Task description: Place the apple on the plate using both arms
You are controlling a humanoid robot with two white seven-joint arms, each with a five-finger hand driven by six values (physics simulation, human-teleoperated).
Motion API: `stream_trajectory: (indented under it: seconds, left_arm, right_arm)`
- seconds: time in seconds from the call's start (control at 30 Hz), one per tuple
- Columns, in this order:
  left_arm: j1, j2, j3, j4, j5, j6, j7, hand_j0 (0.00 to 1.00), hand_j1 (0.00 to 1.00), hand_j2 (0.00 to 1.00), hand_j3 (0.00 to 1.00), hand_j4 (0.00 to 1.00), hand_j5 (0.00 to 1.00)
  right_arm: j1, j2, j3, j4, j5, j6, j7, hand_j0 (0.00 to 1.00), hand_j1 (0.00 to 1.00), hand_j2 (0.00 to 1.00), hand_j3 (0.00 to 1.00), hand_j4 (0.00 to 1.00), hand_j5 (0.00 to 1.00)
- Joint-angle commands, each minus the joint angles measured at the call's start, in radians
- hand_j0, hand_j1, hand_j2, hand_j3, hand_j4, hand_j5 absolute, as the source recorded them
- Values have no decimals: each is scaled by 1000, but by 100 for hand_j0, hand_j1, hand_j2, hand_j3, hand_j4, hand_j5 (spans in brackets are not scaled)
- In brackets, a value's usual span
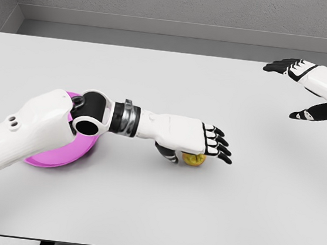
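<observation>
Now left robot hand point(199, 143) cups apple point(194, 160), right robot hand point(309, 92) spread, plate point(59, 157) nearby

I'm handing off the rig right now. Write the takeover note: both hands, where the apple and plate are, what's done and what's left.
Left hand: reached out over the apple, thumb curled beside it, fingers extended; a firm grasp cannot be confirmed.
Right hand: open, holding nothing, raised at the far right of the table, well away from the apple.
Apple: yellowish, on the table under the left hand.
Plate: pink, on the left, partly hidden behind the left forearm; nothing visible on it.
Done: left hand brought to the apple.
Left: secure the grasp, lift, and place the apple on the plate.
</observation>
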Motion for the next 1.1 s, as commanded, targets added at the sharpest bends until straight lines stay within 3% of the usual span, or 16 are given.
stream_trajectory:
  seconds: [0.0,0.33,0.47,0.73,1.07]
  left_arm:
    - [0,-2,0,14,7,2,1,99,99,99,99,99,99]
    - [-2,-16,-4,12,8,62,-113,96,96,96,96,96,96]
    - [-2,-22,-6,12,5,118,-115,96,96,96,96,96,96]
    - [-2,-31,-6,12,7,115,-116,89,89,89,89,89,89]
    - [-6,-22,-6,15,7,109,-127,89,89,89,89,89,89]
  right_arm:
    - [0,-1,0,0,-7,3,-1,100,100,100,100,100,100]
    - [0,-1,0,0,-7,3,-1,100,100,100,100,100,100]
    - [0,-1,0,0,-7,3,-1,100,100,100,100,100,100]
    - [0,-1,0,0,-7,3,-1,100,100,100,100,100,100]
    - [2,-1,2,0,-7,3,-1,100,100,100,100,100,100]
